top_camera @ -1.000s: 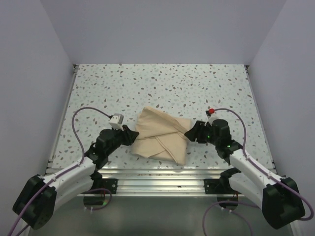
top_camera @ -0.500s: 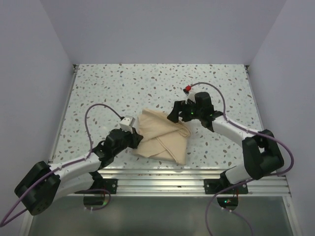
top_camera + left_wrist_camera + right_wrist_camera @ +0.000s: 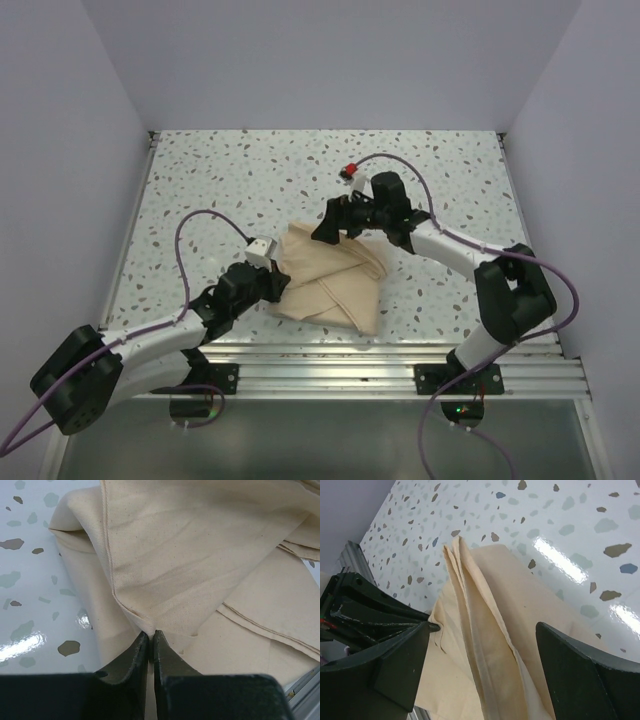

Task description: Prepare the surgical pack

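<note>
Top external: a folded beige cloth (image 3: 335,285) on the speckled table (image 3: 200,180). Lies close to the near rail (image 3: 320,358), roughly midway between the two arm bases, in loose overlapping folds with one flap crossing on the diagonal. Met on its left edge by the left gripper (image 3: 278,287), low and touching the fabric, the arm stretched in from the near left corner. Met at its far edge by the right gripper (image 3: 328,228), the arm bent across from the right and pointing back toward the bundle.

Left wrist: fingers (image 3: 132,655) nearly together, only a thin slit between them. Pinches a hemmed fold of the cloth right at the tips, where the stitched edge runs down into the slit. Shows further layers spreading to the right and bare table to the left, with glare on the surface.

Right wrist: jaws spread wide, gripping nothing. Looks down on a ridge of bunched layers running up between the two fingers. Cannot tell whether either finger touches the fabric. Beyond the ridge, glossy speckled table.
</note>
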{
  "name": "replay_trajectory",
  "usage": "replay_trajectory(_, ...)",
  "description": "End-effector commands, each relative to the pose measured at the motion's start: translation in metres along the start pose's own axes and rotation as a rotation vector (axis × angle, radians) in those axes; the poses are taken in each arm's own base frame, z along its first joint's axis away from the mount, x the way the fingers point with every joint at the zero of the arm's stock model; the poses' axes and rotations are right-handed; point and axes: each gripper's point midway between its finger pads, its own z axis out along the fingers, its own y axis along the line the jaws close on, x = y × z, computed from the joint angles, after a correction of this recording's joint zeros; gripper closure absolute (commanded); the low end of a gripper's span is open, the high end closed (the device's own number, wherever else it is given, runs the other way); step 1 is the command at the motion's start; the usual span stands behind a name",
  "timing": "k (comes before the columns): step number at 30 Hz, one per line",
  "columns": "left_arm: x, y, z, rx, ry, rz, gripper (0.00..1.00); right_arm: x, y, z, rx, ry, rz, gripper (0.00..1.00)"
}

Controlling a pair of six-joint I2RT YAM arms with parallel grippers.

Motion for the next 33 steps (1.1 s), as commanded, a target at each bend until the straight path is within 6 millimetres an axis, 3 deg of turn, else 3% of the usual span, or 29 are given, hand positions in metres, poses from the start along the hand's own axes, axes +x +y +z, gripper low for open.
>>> replay_trajectory(1,-0.018,-0.004,0.001,-0.009,-0.042,0.026,0.89,-0.014,0.026,0.014,-0.106,0.019,-0.099,0.09)
replay_trajectory(6,-0.023,-0.005,-0.002,-0.008,-0.061,0.025,0.90,-0.007,0.018,0.032,-0.045,0.085,-0.159,0.09)
replay_trajectory(7,-0.023,-0.004,-0.002,-0.008,-0.059,0.025,0.90,-0.014,0.020,0.035,-0.043,0.077,-0.177,0.09)
replay_trajectory(9,-0.021,-0.004,-0.002,-0.007,-0.054,0.026,0.90,-0.008,0.015,0.042,-0.026,0.116,-0.200,0.09)
replay_trajectory(10,-0.020,-0.004,-0.002,-0.009,-0.050,0.027,0.90,-0.017,0.019,0.045,-0.026,0.109,-0.219,0.09)
replay_trajectory(11,-0.020,-0.003,-0.002,-0.011,-0.051,0.025,0.90,-0.007,0.015,0.051,-0.017,0.150,-0.229,0.09)
replay_trajectory(15,-0.019,-0.003,-0.003,-0.012,-0.051,0.025,0.91,-0.008,0.016,0.064,-0.003,0.180,-0.264,0.12)
replay_trajectory(18,-0.021,-0.002,-0.003,-0.018,-0.056,0.025,0.91,-0.005,0.016,0.069,-0.007,0.191,-0.262,0.26)
replay_trajectory(21,-0.024,0.000,-0.005,-0.032,-0.066,0.024,0.92,-0.004,0.016,0.070,-0.008,0.191,-0.258,0.54)
replay_trajectory(22,-0.026,0.000,-0.006,-0.036,-0.073,0.020,0.92,-0.005,0.018,0.070,-0.012,0.184,-0.253,0.71)
replay_trajectory(26,-0.032,0.003,-0.007,-0.069,-0.077,0.007,0.89,-0.013,0.028,0.063,-0.031,0.141,-0.243,1.00)
replay_trajectory(29,-0.041,0.003,-0.012,-0.091,-0.075,0.004,0.68,-0.018,0.035,0.053,-0.031,0.101,-0.233,1.00)
replay_trajectory(30,-0.040,0.009,-0.016,-0.126,-0.062,0.003,0.65,-0.012,0.035,0.050,-0.030,0.101,-0.225,1.00)
replay_trajectory(31,-0.051,0.007,-0.022,-0.125,-0.097,-0.006,0.63,-0.020,0.042,0.044,-0.038,0.063,-0.228,1.00)
replay_trajectory(33,-0.064,0.007,-0.034,-0.130,-0.134,-0.017,0.61,-0.018,0.047,0.034,-0.033,0.045,-0.223,1.00)
